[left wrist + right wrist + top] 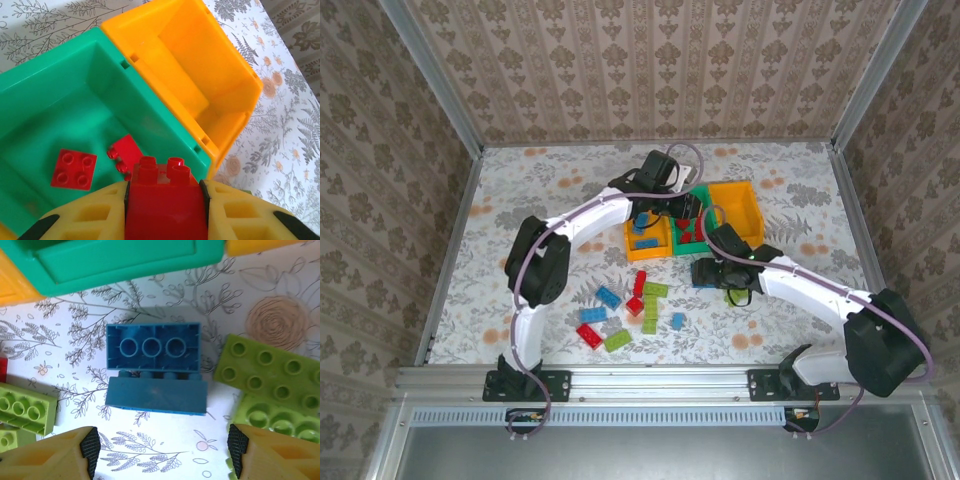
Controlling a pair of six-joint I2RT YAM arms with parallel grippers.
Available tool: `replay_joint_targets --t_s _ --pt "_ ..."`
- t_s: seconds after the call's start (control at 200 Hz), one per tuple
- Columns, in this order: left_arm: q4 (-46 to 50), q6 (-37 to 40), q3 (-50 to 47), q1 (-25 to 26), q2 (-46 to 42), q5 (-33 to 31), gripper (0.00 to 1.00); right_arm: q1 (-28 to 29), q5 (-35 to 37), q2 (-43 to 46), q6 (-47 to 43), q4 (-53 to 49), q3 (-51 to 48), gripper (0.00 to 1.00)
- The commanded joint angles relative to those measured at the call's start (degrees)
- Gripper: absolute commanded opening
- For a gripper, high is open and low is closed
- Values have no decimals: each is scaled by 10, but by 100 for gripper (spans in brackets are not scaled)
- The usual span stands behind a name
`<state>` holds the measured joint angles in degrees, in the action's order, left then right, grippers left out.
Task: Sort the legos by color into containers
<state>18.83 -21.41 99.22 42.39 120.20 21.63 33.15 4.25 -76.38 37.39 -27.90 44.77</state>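
Jaws of the left gripper (165,196) are clamped on a red lego (162,172), studs up, over the green bin (55,92). Two more red legos (74,169) lie inside it, w/ the orange bin (220,65) touching alongside. The right gripper (162,445) has jaws wide, nothing btwn them, above two blue legos (154,347) touching on the table (75,330). We see light green legos (270,372) either side.
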Motion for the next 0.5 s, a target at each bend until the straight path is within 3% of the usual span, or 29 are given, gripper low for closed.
replay_joint_targets --t_s 0.0,0.19,0.275,0.495 --pt "15 -18 35 1 15 11 34 16 10 -18 30 16 -9 74" --pt "32 -29 47 -1 24 -11 44 26 23 -69 18 -5 15 77" --pt "37 -23 39 2 10 -26 57 29 31 -83 17 -12 22 78" --pt "33 -14 0 6 -37 -48 74 30 38 -104 13 5 32 80"
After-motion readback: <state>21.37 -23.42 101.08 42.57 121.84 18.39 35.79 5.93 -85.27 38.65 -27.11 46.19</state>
